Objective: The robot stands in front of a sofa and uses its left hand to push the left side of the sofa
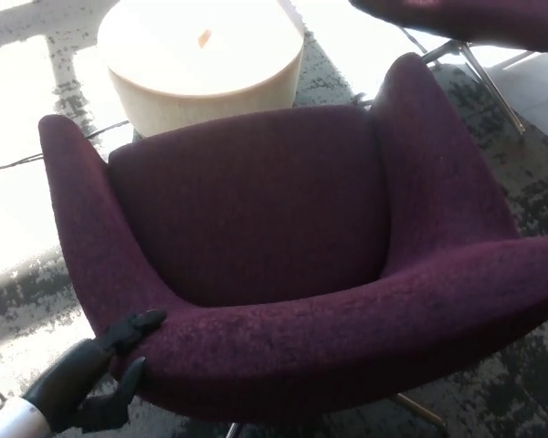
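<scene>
A dark purple upholstered sofa chair (256,219) fills most of the head view, with its curved back nearest me and its seat facing away. My left hand (119,365) is at the bottom left, pressed against the outside of the chair's back at its left corner. One finger (135,323) hooks over the top edge and another (128,379) lies against the lower side. The hand holds nothing. My right hand does not show.
A round cream table (201,64) with a small orange object (204,38) stands beyond the chair. Another purple seat on metal legs (475,64) is at the top right. A black cable (18,164) runs over the patterned grey carpet at left.
</scene>
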Tool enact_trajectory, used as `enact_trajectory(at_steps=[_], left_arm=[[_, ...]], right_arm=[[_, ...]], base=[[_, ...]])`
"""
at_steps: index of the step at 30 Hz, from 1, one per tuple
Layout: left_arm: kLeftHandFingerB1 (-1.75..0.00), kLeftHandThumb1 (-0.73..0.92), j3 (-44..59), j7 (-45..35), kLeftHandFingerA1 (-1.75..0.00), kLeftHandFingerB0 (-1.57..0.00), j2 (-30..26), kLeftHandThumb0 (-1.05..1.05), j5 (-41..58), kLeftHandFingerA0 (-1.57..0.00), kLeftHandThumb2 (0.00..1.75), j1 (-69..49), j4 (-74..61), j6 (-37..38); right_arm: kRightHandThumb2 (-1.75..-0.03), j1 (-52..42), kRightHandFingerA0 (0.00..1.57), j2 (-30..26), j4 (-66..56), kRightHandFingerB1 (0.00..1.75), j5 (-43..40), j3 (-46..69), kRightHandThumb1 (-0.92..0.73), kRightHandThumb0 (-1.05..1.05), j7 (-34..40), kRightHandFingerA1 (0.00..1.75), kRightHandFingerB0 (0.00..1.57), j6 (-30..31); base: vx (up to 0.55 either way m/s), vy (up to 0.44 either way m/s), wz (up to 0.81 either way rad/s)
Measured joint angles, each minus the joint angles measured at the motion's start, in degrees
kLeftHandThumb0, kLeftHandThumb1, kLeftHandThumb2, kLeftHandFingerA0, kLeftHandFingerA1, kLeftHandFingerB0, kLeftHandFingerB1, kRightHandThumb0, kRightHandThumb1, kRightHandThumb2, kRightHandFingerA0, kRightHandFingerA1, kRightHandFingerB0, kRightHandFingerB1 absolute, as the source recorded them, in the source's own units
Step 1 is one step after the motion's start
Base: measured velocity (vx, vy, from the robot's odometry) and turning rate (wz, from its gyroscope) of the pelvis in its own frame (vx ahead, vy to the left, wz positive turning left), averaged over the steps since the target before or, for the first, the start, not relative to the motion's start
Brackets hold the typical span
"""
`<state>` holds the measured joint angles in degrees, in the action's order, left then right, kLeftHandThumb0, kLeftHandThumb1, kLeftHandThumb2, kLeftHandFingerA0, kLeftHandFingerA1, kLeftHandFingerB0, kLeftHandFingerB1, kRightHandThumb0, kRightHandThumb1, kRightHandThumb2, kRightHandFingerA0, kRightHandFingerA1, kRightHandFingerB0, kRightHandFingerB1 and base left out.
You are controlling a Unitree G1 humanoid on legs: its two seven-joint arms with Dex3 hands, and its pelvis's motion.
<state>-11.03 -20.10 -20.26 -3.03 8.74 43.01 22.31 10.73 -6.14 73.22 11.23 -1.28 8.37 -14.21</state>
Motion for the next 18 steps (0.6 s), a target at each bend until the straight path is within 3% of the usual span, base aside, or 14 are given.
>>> enact_trajectory(at_steps=[1,2,4,5,7,8,9,10,12,13,14,16,17,18], left_arm=[[-0.26,0.92,0.6,-0.1,-0.25,-0.13,-0.2,-0.85,0.2,-0.11,0.76,-0.1,0.9,0.8],[-0.27,0.92,1.5,-0.3,-0.24,-0.13,-0.4,-0.86,0.6,-0.11,0.75,-0.1,2.2,1.8],[-0.3,0.81,3.1,-0.7,-0.23,-0.13,-0.8,-0.92,1.3,-0.08,0.91,-0.3,4.4,3.6],[-0.26,0.92,3.7,-0.8,-0.24,-0.12,-1.0,-0.85,1.6,-0.11,0.76,-0.5,5.3,4.1],[-0.27,0.92,5.2,-1.2,-0.25,-0.13,-1.8,-0.87,2.1,-0.11,0.76,-1.0,7.6,5.4],[-0.39,0.76,5.9,-1.3,-0.36,-0.07,-2.2,-0.79,2.2,-0.04,1.14,-1.1,8.7,5.9],[-0.41,0.76,6.3,-1.3,-0.41,-0.08,-2.3,-0.81,2.3,-0.04,1.14,-1.2,9.5,6.3],[-0.46,0.45,6.8,-1.4,-0.48,0.0,-2.4,-0.37,2.4,0.0,1.08,-1.2,10.3,6.5],[-0.46,0.44,8.3,-1.6,-0.48,-0.01,-2.7,-0.37,2.8,-0.01,1.07,-1.9,12.6,7.0],[-0.46,0.44,8.8,-1.8,-0.48,0.0,-2.8,-0.37,2.9,0.0,1.07,-2.4,13.6,7.0],[-0.39,0.75,9.3,-2.2,-0.37,-0.06,-2.8,-0.87,3.0,-0.04,1.13,-3.3,15.0,7.0],[-0.39,0.75,11.1,-3.3,-0.37,-0.06,-2.8,-0.87,3.6,-0.04,1.13,-4.4,17.1,6.9],[-0.31,0.78,12.1,-3.8,-0.23,-0.12,-2.8,-0.93,4.0,-0.09,0.89,-4.7,18.1,6.9],[-0.38,0.72,12.7,-4.2,-0.32,-0.06,-2.8,-0.79,4.2,-0.04,1.12,-4.9,18.7,6.9]], right_arm=[[-1.38,-0.1,0.08,-0.1,0.0,0.59,0.3,-0.6,-0.7,-0.64,0.1,0.7,0.0,0.1],[-1.38,-0.2,0.05,0.0,0.0,0.59,0.2,-0.4,-0.7,-0.64,0.1,0.69,0.0,0.1],[-1.39,-0.7,0.02,0.0,0.0,0.59,-0.1,0.0,-0.71,-0.66,0.1,0.68,0.0,0.1],[-1.39,-0.8,0.0,0.0,0.1,0.57,-0.1,0.1,-0.72,-0.65,0.1,0.66,0.0,0.0],[-1.39,-1.1,0.0,0.0,0.1,0.57,-0.3,0.4,-0.72,-0.65,0.1,0.66,0.0,0.0],[-1.38,-1.1,0.02,0.0,0.1,0.57,-0.4,0.6,-0.72,-0.63,0.1,0.66,0.0,0.0],[-1.38,-1.1,0.0,0.0,0.1,0.57,-0.4,0.6,-0.72,-0.64,0.1,0.66,0.01,0.0],[-1.38,-1.1,0.0,0.0,0.1,0.58,-0.4,0.6,-0.72,-0.64,0.1,0.66,0.0,0.0],[-1.33,-1.1,0.0,0.0,0.1,0.48,-0.4,0.6,-0.74,-0.62,0.1,0.74,0.0,0.0],[-1.38,-1.1,0.0,0.0,0.1,0.58,-0.4,0.6,-0.71,-0.63,0.1,0.66,0.0,0.0],[-1.37,-1.2,0.0,0.0,0.1,0.57,-0.5,0.7,-0.72,-0.63,0.1,0.66,0.0,0.0],[-1.37,-1.3,0.0,0.0,0.1,0.57,-0.6,0.9,-0.72,-0.63,0.0,0.66,0.0,0.0],[-1.37,-1.3,0.0,0.1,0.1,0.56,-0.6,1.1,-0.71,-0.63,-0.1,0.66,0.0,-0.1],[-1.37,-1.3,0.0,0.1,0.1,0.56,-0.6,1.2,-0.71,-0.62,-0.2,0.65,0.0,-0.1]], base=[[0.0,0.0,0.0],[0.0,0.0,0.0],[0.0,0.0,0.0],[0.0,0.0,0.0],[0.0,0.0,0.0],[0.0,0.0,0.0],[0.0,0.0,0.0],[0.0,0.0,0.0],[0.0,0.0,0.0],[0.0,0.0,0.0],[0.0,0.0,0.16],[0.0,0.0,0.1],[0.0,0.0,0.1],[0.0,0.0,0.09]])
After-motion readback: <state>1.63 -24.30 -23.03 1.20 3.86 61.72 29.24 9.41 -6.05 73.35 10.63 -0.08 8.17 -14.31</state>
